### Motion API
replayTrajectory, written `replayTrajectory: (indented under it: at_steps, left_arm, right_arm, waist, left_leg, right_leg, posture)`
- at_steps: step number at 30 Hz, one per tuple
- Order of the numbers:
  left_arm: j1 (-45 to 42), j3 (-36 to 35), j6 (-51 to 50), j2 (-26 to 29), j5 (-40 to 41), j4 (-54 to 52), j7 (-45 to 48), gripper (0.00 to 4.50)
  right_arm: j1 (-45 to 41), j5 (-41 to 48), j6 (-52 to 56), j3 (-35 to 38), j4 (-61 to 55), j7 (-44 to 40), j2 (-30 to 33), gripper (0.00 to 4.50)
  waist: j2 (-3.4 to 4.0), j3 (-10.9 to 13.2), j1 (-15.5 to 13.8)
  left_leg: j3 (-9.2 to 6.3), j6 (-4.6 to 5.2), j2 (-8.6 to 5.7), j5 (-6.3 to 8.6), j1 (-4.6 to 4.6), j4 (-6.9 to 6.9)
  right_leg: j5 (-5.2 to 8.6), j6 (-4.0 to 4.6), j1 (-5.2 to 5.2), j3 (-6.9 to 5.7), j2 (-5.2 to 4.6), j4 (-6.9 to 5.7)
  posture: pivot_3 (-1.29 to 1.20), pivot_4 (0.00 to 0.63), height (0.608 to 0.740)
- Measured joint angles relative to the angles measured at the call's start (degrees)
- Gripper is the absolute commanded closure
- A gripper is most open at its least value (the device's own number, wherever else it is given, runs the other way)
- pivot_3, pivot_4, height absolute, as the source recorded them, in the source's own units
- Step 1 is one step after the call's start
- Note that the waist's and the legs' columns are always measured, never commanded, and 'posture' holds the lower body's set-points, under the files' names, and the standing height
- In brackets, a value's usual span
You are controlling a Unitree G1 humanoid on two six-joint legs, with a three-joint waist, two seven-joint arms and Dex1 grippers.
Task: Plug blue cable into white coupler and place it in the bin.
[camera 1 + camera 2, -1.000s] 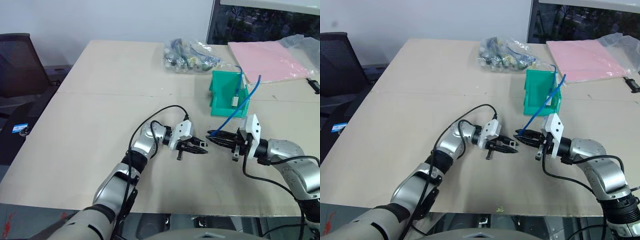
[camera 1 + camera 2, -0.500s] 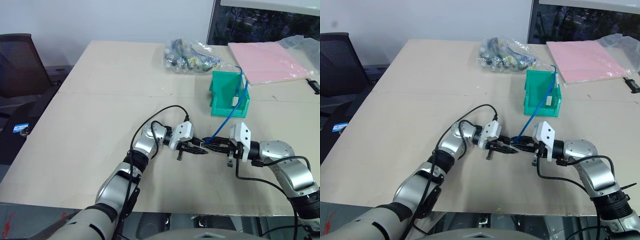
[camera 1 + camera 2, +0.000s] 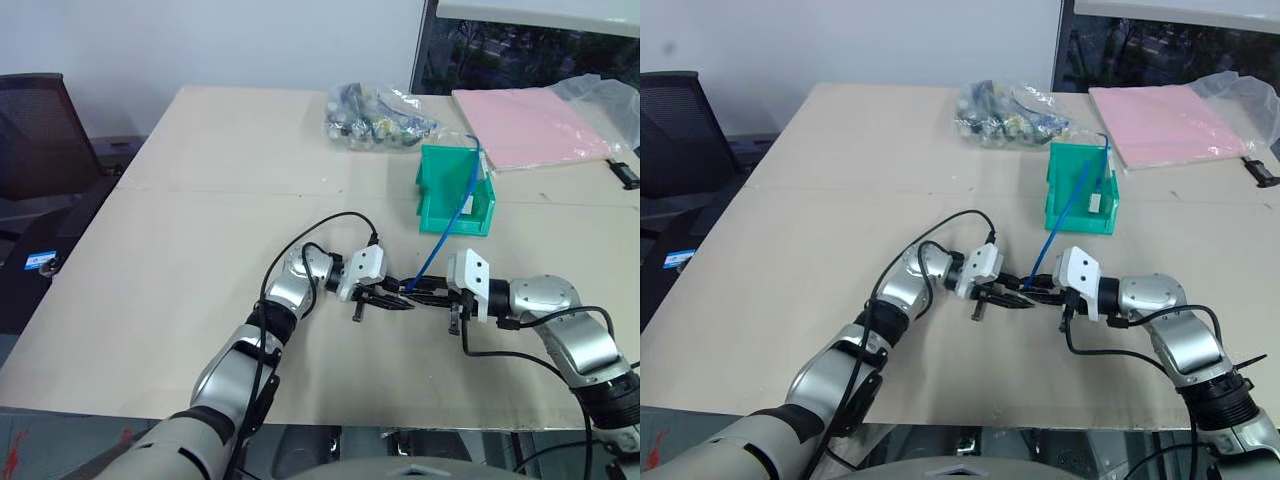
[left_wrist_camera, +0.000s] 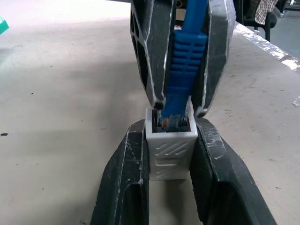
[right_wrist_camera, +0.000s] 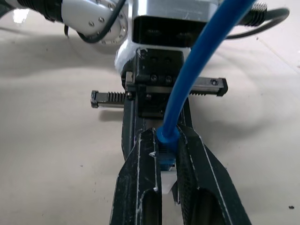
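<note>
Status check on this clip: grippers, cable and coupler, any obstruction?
Left gripper shut on white coupler. Right gripper shut on blue cable, plug tip in coupler's socket mouth, seating unclear. Cable's far end up in the air. Nothing in the way.

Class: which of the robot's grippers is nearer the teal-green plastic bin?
Right. The right gripper sits just in front of the teal-green plastic bin; the left gripper meets it from farther left.

Head stereo overhead — wrist close-ups
</note>
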State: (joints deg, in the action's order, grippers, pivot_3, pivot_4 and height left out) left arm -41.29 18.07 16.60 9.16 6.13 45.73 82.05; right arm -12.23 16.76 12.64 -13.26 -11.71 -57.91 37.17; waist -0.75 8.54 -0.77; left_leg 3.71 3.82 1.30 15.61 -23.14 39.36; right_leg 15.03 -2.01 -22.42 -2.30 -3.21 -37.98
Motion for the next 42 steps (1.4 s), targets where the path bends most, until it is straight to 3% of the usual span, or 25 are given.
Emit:
replayTrajectory:
  at_steps: [6, 12, 19, 20, 26, 29, 34, 38, 42]
  left_arm:
    - [0.5, 0.19, -0.05, -0.28, -0.75, 0.15, -0.73, 3.94]
    - [0.75, -1.51, -0.65, 0.24, 0.11, -0.02, -0.53, 3.94]
    - [1.91, -1.74, -2.22, 0.0, 0.12, -2.01, -0.71, 3.94]
    - [2.38, -1.86, -3.82, 0.41, 0.42, -3.2, -0.59, 2.9]
    - [8.79, -2.41, -12.17, 3.22, 2.46, -15.62, -2.47, 0.2]
    - [14.21, -5.09, -21.46, 6.9, 5.5, -29.51, -7.04, 0.2]
    - [16.78, -11.88, -40.57, 12.26, 12.54, -52.32, -17.71, 0.2]
    - [14.62, -11.76, -55.37, 9.95, 12.68, -64.39, -31.73, 0.2]
    - [12.1, -11.07, -64.77, 6.05, 13.22, -67.77, -41.57, 0.2]
  right_arm:
    - [-0.77, -0.57, 2.64, -0.93, -1.18, -0.2, 1.98, 4.5]
    - [-0.64, 7.61, 9.37, 3.98, 1.6, 1.58, -6.0, 4.5]
    - [-0.98, 3.59, 4.85, 2.47, 1.27, -0.15, -4.11, 4.5]
    - [-0.95, 4.18, 5.13, 2.96, 1.45, -0.1, -4.71, 4.5]
    - [-2.0, 6.73, 8.93, 4.27, 1.75, 1.11, -5.65, 4.5]
    - [-6.32, 14.51, 18.6, 10.05, 1.31, 4.44, -5.88, 4.5]
    - [-17.79, 24.94, 32.26, 18.57, 2.83, 5.01, 0.64, 4.5]
    - [-31.97, 18.12, 33.0, 15.79, 22.44, 3.94, 5.24, 4.5]
    - [-42.47, 11.86, 30.75, 11.62, 38.86, 1.69, 3.14, 4.5]
  waist:
    - [-0.15, -0.38, -0.11]
    - [-0.1, -0.26, 0.54]
    - [-0.07, -0.26, 0.33]
    - [-0.07, -0.25, 0.44]
    - [0.0, -0.15, 0.76]
    - [0.1, 0.11, 1.33]
    - [0.19, 0.2, 1.1]
    - [0.2, 0.21, 1.06]
    - [0.23, 0.23, 1.41]
  left_leg:
    - [-0.06, 0.09, -0.02, 0.07, 0.35, -0.09]
    - [-0.07, 0.09, 0.01, 0.07, 0.29, -0.1]
    - [-0.06, 0.1, -0.03, 0.08, 0.26, -0.12]
    - [-0.06, 0.1, -0.02, 0.07, 0.25, -0.13]
    - [-0.07, 0.09, 0.0, 0.07, 0.16, -0.18]
    - [-0.07, 0.07, -0.01, 0.07, 0.12, -0.19]
    - [-0.12, 0.06, -0.07, 0.08, 0.01, -0.25]
    - [-0.1, 0.06, -0.23, 0.06, -0.2, -0.26]
    - [0.0, -0.19, -0.21, -0.11, -0.68, -0.25]
  right_leg:
    - [0.02, 0.01, 0.43, -0.09, -0.47, 0.17]
    - [-0.01, 0.04, 0.29, -0.06, -0.52, 0.01]
    - [0.0, 0.03, 0.28, -0.1, -0.57, 0.1]
    - [0.0, 0.03, 0.28, -0.09, -0.57, 0.09]
    - [-0.01, 0.04, 0.15, -0.07, -0.63, 0.05]
    - [-0.02, 0.04, 0.11, -0.08, -0.81, 0.03]
    - [-0.02, 0.05, 0.07, -0.17, -0.95, 0.18]
    - [-0.02, 0.04, -0.08, -0.14, -1.0, 0.25]
    - [-0.03, 0.0, -0.62, -0.08, -0.82, 0.16]
  posture:
    - [0.0, 0.15, 0.74]
    - [0.0, 0.15, 0.74]
    - [0.0, 0.15, 0.74]
    - [0.0, 0.15, 0.74]
    - [0.0, 0.15, 0.74]
    - [0.0, 0.15, 0.74]
    - [0.0, 0.15, 0.74]
    - [0.0, 0.15, 0.74]
    - [0.0, 0.15, 0.74]
